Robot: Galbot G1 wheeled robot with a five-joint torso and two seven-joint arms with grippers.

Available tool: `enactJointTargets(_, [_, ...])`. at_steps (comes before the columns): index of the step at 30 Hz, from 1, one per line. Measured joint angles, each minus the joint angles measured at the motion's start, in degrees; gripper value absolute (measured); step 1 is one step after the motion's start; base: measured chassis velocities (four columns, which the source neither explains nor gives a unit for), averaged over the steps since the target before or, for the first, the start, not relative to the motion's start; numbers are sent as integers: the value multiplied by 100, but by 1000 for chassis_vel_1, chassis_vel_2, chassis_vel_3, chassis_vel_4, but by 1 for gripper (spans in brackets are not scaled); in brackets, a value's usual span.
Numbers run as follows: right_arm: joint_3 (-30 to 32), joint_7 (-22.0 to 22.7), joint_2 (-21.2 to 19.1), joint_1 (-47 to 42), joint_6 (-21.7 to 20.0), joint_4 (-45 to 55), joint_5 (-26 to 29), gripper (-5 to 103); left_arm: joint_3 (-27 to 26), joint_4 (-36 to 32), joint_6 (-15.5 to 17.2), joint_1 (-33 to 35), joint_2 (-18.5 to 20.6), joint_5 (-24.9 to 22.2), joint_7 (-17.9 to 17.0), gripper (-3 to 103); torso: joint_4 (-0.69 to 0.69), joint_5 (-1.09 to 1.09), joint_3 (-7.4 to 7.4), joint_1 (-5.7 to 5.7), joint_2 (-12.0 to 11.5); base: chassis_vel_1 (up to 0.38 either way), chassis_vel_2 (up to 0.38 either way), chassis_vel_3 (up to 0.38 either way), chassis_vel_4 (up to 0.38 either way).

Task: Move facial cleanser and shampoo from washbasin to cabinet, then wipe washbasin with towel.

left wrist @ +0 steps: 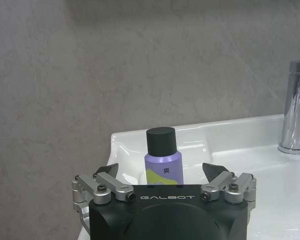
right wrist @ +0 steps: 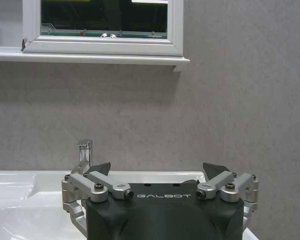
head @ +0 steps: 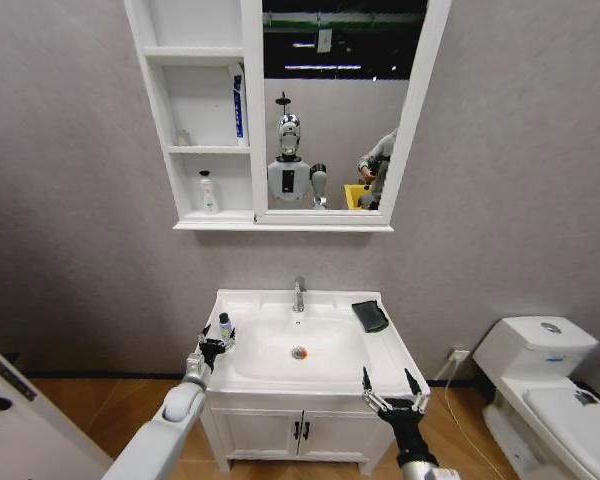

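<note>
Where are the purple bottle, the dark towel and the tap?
purple bottle (left wrist: 163,167): left wrist view, on its lilac body.
towel (head: 370,316): head view, middle of the folded cloth.
tap (head: 299,294): head view, on its chrome column.

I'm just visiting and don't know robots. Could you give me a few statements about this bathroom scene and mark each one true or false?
1. The left gripper is open, with a purple bottle standing between its fingers. True.
2. The towel lies in the oval bowl of the washbasin. False: it lies on the rim, on the robot's right of the tap.
3. The right gripper holds the towel. False: it is open at the basin's front right corner.
4. A white bottle stands in the cabinet's lowest niche. True.
5. The toilet stands on the robot's left. False: right.
</note>
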Motion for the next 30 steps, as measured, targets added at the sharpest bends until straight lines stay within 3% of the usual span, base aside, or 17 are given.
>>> enactJointTargets(17, [33,-4,-6,18,125,-37,-37,100,16,792,-88,-506,-297,133,144,93,0,0,0,0,0,0,0,0,0])
enactJointTargets(21, [35,4,-1,17,136,-59,-48,100,16,862,-122,-565,-301,161,221,82,0,0,0,0,0,0,0,0,0])
enactJointTargets(23, [34,7,2,20,155,-69,-72,100,16,891,-134,-598,-300,167,234,72,0,0,0,0,0,0,0,0,0])
enactJointTargets(26, [31,7,4,18,172,-70,-102,100,15,891,-135,-603,-298,168,238,66,0,0,0,0,0,0,0,0,0])
enactJointTargets(28, [10,4,7,24,203,-71,-156,100,10,867,-126,-597,-283,166,255,49,0,0,0,0,0,0,0,0,0])
enactJointTargets(30, [7,2,8,35,206,-75,-157,100,10,854,-122,-587,-279,168,276,49,0,0,-1,0,0,0,0,0,0])
